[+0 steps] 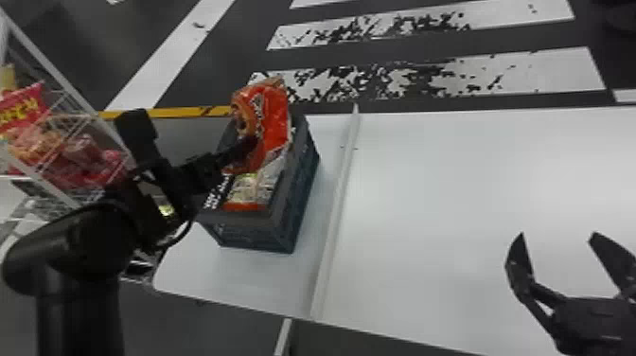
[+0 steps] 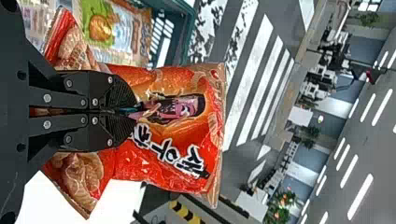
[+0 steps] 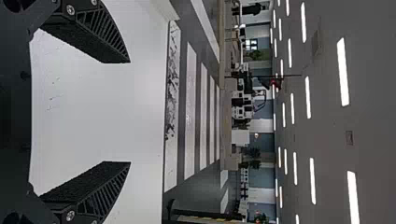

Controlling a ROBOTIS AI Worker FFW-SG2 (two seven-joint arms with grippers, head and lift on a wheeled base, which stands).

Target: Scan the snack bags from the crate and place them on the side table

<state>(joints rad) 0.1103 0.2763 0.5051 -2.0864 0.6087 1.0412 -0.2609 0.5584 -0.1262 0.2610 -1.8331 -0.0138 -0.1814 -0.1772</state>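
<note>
My left gripper (image 1: 246, 144) is above the dark crate (image 1: 303, 189), shut on an orange-red snack bag (image 1: 274, 118) that stands up over the crate's far part. In the left wrist view the fingers of the left gripper (image 2: 116, 111) pinch the middle of the snack bag (image 2: 187, 140). Below it in the crate lies another bag with a clear and orange wrapper (image 1: 251, 189); a green-and-orange pack (image 2: 112, 28) shows inside in the left wrist view. Over the white table at the right, my right gripper (image 1: 560, 241) is open; in its wrist view the right gripper (image 3: 128, 112) holds nothing.
The white table (image 1: 473, 180) extends right of the crate, with a raised seam (image 1: 338, 203) between its two sections. A wire rack (image 1: 61, 104) with red and pink snack bags (image 1: 80, 161) stands at the left, behind my left arm.
</note>
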